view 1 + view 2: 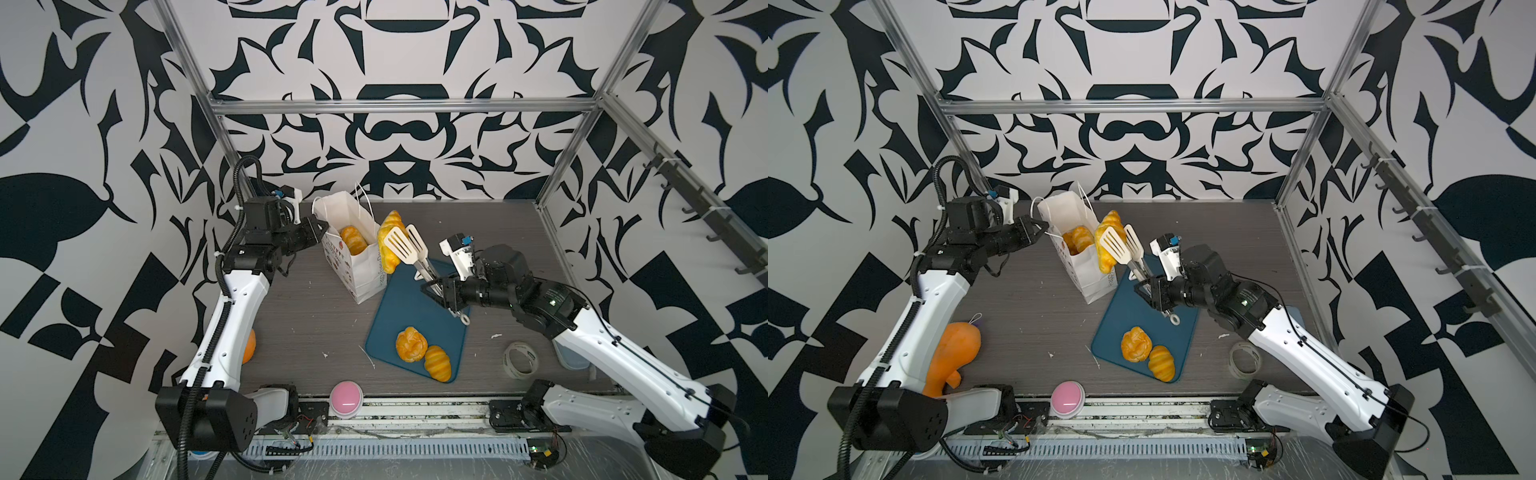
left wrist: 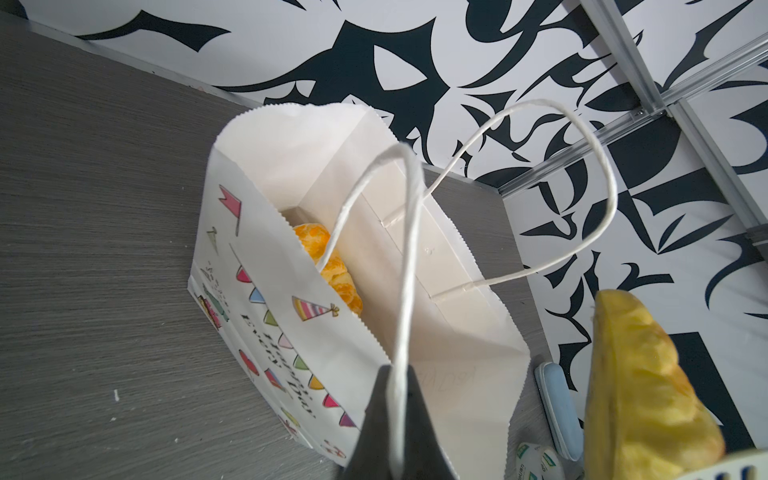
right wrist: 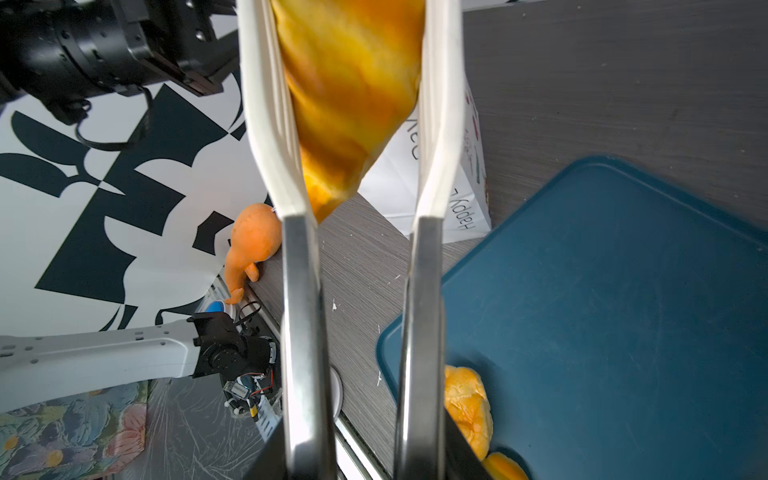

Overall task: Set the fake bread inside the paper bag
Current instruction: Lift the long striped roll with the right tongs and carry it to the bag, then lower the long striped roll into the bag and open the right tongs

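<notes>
1. Bun (image 1: 411,344) and croissant (image 1: 437,363) lie touching at the near end of the blue board (image 1: 415,303);
2. Right gripper (image 1: 436,291) clamps the tongs (image 1: 405,245) by their handles; the white blades pinch the held pastry (image 1: 392,224);
3. Held pastry hangs just right of the paper bag (image 1: 365,270), at its right rim, long axis roughly along the blades; the mouth lies leftward, so a short leftward carry seems due;
4. Left gripper (image 1: 320,226), fingers pressed on the cord handle (image 2: 405,270), steadies the bag's left side; more pastry (image 1: 353,240) lies inside.
</notes>
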{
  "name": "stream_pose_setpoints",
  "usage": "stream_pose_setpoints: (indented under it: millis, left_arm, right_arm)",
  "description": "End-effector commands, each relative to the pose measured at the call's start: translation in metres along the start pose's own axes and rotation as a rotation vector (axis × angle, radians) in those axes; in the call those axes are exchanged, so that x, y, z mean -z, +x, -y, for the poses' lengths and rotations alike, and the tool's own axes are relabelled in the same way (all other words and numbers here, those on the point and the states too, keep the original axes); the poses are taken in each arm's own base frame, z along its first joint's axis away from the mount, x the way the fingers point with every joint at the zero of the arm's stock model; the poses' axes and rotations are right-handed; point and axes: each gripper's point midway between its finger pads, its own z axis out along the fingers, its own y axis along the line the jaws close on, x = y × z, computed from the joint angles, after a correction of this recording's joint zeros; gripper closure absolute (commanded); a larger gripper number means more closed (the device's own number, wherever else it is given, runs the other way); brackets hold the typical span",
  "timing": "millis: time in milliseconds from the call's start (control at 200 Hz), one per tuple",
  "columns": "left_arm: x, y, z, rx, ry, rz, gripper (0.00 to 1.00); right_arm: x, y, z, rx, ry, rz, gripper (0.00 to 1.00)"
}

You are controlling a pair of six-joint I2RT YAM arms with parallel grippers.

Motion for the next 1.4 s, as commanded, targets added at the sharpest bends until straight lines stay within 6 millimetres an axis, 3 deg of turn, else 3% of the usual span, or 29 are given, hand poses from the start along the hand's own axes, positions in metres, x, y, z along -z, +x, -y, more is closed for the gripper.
stream_pose_setpoints:
  millis: [0,370,940,1395]
  left_arm:
    - [-0.004,0.005,-0.003,0.012,0.003,-0.019,1.00]
    - [-0.003,0.005,-0.003,0.008,0.000,-0.015,1.00]
    - [-0.002,0.004,-0.003,0.007,-0.001,-0.012,1.00]
    - [-0.002,0.005,-0.003,0.007,0.000,-0.013,1.00]
  right_arm:
    - [0.008,-0.043,-0.038,0.093,-0.134,0.123,0.59]
    - [-0.008,-0.070,-0.059,0.134,-0.216,0.145,0.59]
    - [-0.045,-0.107,-0.064,0.139,-0.213,0.168,0.59]
    - [-0.061,-0.110,-0.038,0.119,-0.146,0.138,0.59]
